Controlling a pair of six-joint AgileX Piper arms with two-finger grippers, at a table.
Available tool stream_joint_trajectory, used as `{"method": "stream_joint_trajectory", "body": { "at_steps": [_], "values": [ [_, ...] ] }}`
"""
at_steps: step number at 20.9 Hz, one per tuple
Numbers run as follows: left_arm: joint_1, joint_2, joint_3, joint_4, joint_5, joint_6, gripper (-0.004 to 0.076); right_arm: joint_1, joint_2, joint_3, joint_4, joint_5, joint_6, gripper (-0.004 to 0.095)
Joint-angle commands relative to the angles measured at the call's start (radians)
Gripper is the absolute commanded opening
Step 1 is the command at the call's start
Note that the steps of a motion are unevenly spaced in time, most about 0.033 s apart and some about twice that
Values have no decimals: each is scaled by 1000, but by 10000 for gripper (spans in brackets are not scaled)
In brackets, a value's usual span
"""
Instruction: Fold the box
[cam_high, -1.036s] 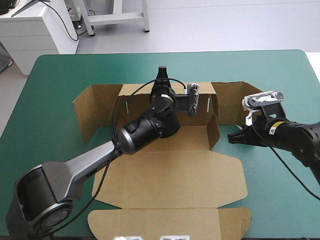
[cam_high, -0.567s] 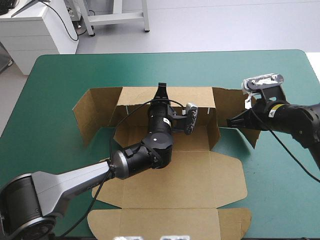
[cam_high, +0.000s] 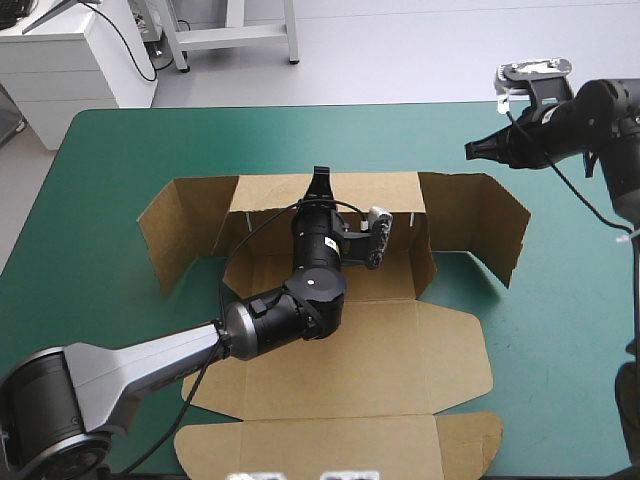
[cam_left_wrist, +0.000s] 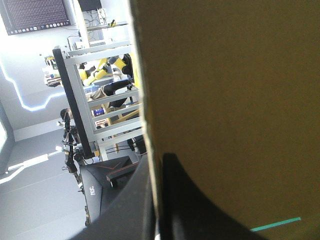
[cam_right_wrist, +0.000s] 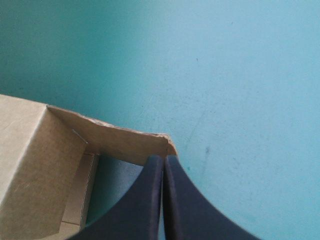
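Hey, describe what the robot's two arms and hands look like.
The left arm has a tapered silver-grey link, then rounded black segments with small white dots. The right arm is made of rounded black segments. The left hand and right hand each have two broad black fingers, curved like fins and narrowing to a point.

Right pincer (cam_right_wrist: 163, 161): black fingers (cam_right_wrist: 145, 210) pressed together in one pointed arch, nothing between them. Just ahead of the tips stands a raised wall of the brown box (cam_right_wrist: 117, 142), its corner nearest the tips. The teal-green desk (cam_right_wrist: 235, 75) cover lies beyond.
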Motion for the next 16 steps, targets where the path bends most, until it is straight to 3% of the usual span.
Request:
{"method": "stream_joint_trajectory", "body": {
  "at_steps": [1, 7, 16],
  "values": [
    [-5, -48, -18, 44, 53, 3, -8, -79, 63, -88, 155, -6, -50, -2],
    [-5, -48, -18, 97, 57, 3, -8, -79, 182, -94, 234, -47, -72, -2],
    [-5, -48, -18, 181, 63, 1, -8, -79, 223, -94, 232, -129, -72, -2]
  ]
}}
